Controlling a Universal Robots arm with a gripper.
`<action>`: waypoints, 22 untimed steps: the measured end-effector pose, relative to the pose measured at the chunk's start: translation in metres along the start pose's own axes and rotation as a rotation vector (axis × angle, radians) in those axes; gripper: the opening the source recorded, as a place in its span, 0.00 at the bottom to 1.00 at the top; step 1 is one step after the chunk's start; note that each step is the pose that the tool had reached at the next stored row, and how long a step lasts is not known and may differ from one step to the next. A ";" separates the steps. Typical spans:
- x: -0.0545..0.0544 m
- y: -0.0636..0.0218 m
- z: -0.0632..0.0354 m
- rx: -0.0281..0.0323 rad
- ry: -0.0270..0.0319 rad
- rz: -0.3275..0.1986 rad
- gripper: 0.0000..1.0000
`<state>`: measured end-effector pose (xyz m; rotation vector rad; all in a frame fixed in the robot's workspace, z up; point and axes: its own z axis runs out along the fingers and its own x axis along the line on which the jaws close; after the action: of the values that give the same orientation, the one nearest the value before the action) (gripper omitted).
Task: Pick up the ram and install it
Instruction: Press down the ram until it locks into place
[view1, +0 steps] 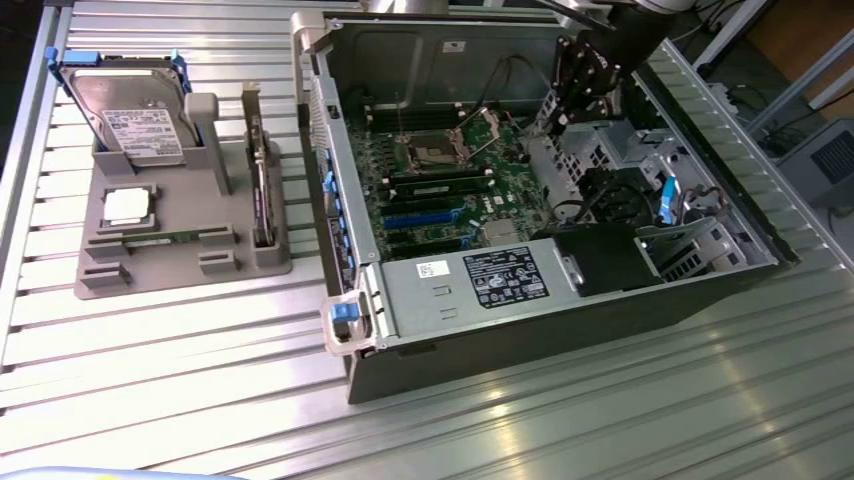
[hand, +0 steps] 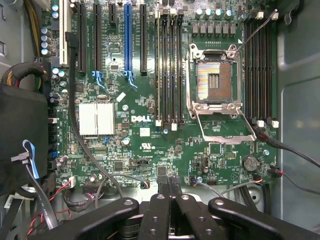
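Observation:
A long thin ram (view1: 262, 185) stands on edge in a slot of the grey holder (view1: 100, 285), at the exterior view's left of the open computer case (view1: 534, 330). A second pair of slots sits empty near the holder's front. My gripper (view1: 591, 75) hangs over the back of the case, far from the holder. In the wrist view its black fingers (hand: 156, 210) are pressed together over the motherboard (hand: 140, 150), and my gripper (hand: 170, 200) is shut with nothing between them. The long memory slots (hand: 169, 70) run beside the open processor socket (hand: 215, 80).
The holder also carries a silver hard drive (view1: 127, 115) and a square processor chip (view1: 127, 205). Inside the case are a grey power supply (view1: 505, 277), loose cables (hand: 75, 125), blue expansion slots (hand: 126, 40) and a drive cage (view1: 667, 200). Ribbed metal table (view1: 561, 420) lies around the case.

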<state>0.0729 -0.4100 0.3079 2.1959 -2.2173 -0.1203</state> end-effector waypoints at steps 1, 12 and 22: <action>0.000 0.0000 0.0000 0.0000 0.0000 0.000 0.10; 0.000 0.0000 0.0001 0.0059 -0.0095 0.143 0.10; 0.000 -0.0001 0.0017 0.0154 -0.0222 0.366 0.10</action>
<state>0.0730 -0.4100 0.3062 1.7610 -2.5916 -0.1208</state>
